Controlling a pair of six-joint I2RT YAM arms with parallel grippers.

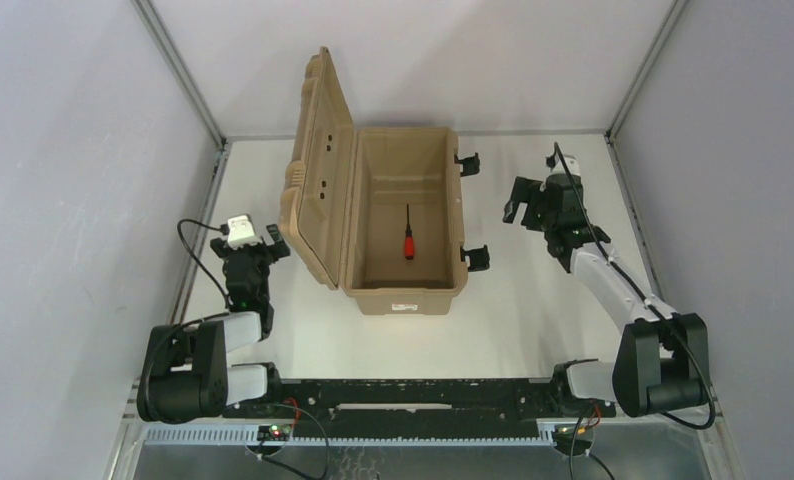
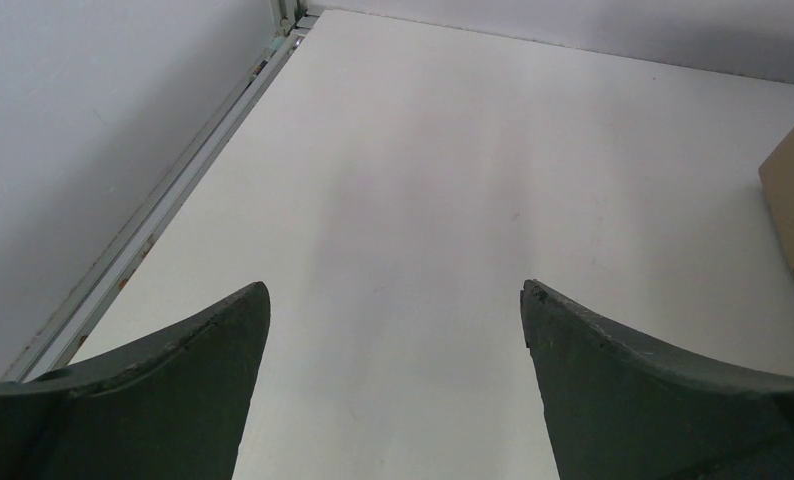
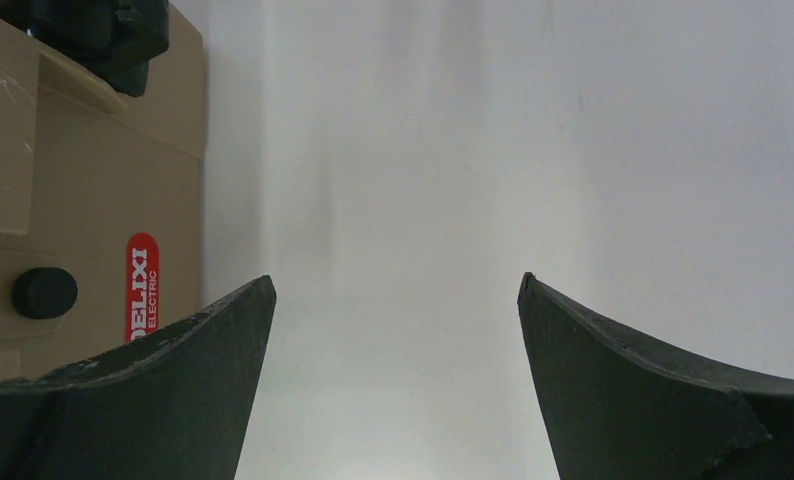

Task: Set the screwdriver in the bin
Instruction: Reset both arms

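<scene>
Red-handled screwdriver [image 1: 409, 240] lies inside open bin [image 1: 405, 296]; both arms' fingers spread

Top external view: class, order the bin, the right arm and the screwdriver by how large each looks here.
1. bin: largest.
2. right arm: long but much slimmer; it may sit nearer the camera, so it may look larger than it is.
3. screwdriver: smallest by far, lying inside the bin.

The bin [image 1: 405, 298] stands open in the middle of the tabletop [image 1: 533, 310], its mouth free from above. Its raised lid [image 1: 318, 170] walls off the left side, and black latches [image 1: 476, 258] jut from the right wall. Bare tabletop lies left of the lid, right of the latches and along the near wall.
</scene>
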